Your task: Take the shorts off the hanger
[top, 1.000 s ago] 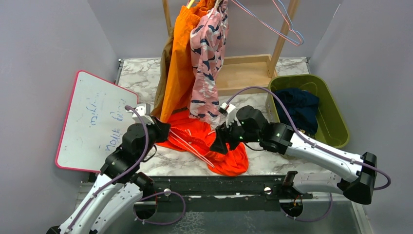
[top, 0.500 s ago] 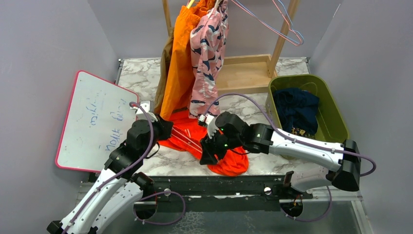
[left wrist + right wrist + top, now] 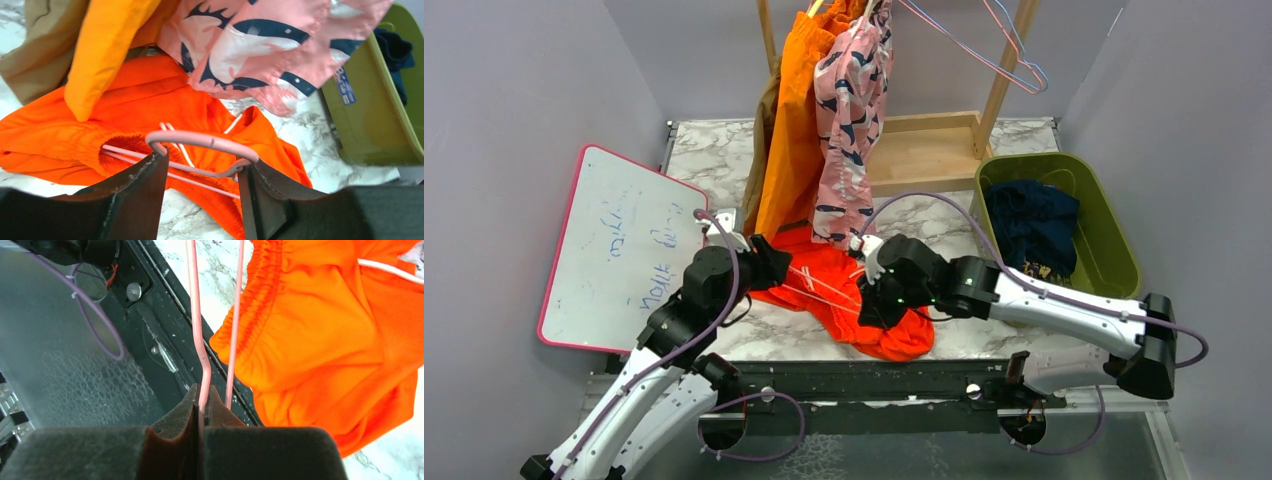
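Now that the right tool (image 3: 200,390) has been closed on the pink wire hanger (image 3: 195,315), one strand being pinched at its tips, the left tool (image 3: 202,165) has been opened. The hanger's curved end is left lying across its parted jaws. The red-orange shorts (image 3: 320,330) are spread on the marble surface (image 3: 307,127) between the two tools, the waistband threaded on the wire. The hanger is judged handed over, so the shorts can be pulled free.
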`<state>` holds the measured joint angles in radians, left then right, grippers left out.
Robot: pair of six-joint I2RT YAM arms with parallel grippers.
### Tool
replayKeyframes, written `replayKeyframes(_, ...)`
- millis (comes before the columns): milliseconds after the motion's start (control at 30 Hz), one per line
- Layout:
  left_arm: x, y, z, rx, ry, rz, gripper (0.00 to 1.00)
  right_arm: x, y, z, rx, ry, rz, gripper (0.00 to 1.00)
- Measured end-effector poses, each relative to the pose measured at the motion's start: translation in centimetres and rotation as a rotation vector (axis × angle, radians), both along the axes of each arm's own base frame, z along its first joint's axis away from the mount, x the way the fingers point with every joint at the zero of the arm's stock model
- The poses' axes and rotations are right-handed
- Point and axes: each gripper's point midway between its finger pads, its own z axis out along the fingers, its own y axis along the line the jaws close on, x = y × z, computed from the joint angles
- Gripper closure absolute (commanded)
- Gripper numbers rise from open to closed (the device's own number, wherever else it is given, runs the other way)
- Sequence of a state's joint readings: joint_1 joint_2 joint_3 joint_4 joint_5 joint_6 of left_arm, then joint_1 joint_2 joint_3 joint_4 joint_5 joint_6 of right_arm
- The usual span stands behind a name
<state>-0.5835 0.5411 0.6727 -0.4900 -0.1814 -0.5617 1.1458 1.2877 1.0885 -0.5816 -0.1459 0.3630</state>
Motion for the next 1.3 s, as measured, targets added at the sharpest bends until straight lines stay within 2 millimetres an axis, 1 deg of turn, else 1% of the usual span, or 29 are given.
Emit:
replayKeyframes(67,-0.4,-0.3,0.4,-0.011,-0.011,-0.028,0.27,-0.4,-1.0,0.9,0.023,-0.007,-0.007,0.99)
replayKeyframes(167,-1.1,-0.8,1.0,-0.03,-0.034,-0.08,0.15,-1.1,-2.4,2.1,0.066,-0.012,-0.024,0.99)
replayKeyframes(333,-2.9,-1.7,2.5,-0.068,-0.087,-0.188,0.01,-1.8,-4.6,3.2,0.095,-0.009,-0.071,0.99)
replayKeyframes(500,-4.0,-2.6,3.0,-0.083,-0.112,-0.272,0.01,-2.3,-6.8,2.8,0.069,0.016,-0.135,0.99)
replayKeyframes(667,-5.5,-4.0,3.2,-0.095,-0.117,-0.395,0.01,-2.7,-7.8,2.3,0.044,0.043,-0.166,0.99)
replayKeyframes(767,-6.0,-4.3,3.4,-0.099,-0.127,-0.434,0.01,-3.0,-8.7,2.7,0.053,0.049,-0.186,0.99)
replayKeyframes(933,-6.2,-3.7,4.2,-0.104,-0.179,-0.412,0.01,-3.9,-10.9,4.8,0.135,0.047,-0.222,0.99)
replayKeyframes(1000,-6.0,-3.3,4.2,-0.102,-0.193,-0.386,0.01,-4.3,-11.9,5.1,0.147,0.053,-0.242,0.99)
replayKeyframes(1167,-4.9,-2.1,3.2,-0.075,-0.192,-0.301,0.01,-4.6,-14.3,5.2,0.114,0.076,-0.321,0.99)
replayKeyframes(1300,-4.3,-1.3,2.7,-0.051,-0.195,-0.246,0.01,-4.5,-16.3,5.1,0.056,0.089,-0.411,0.99)
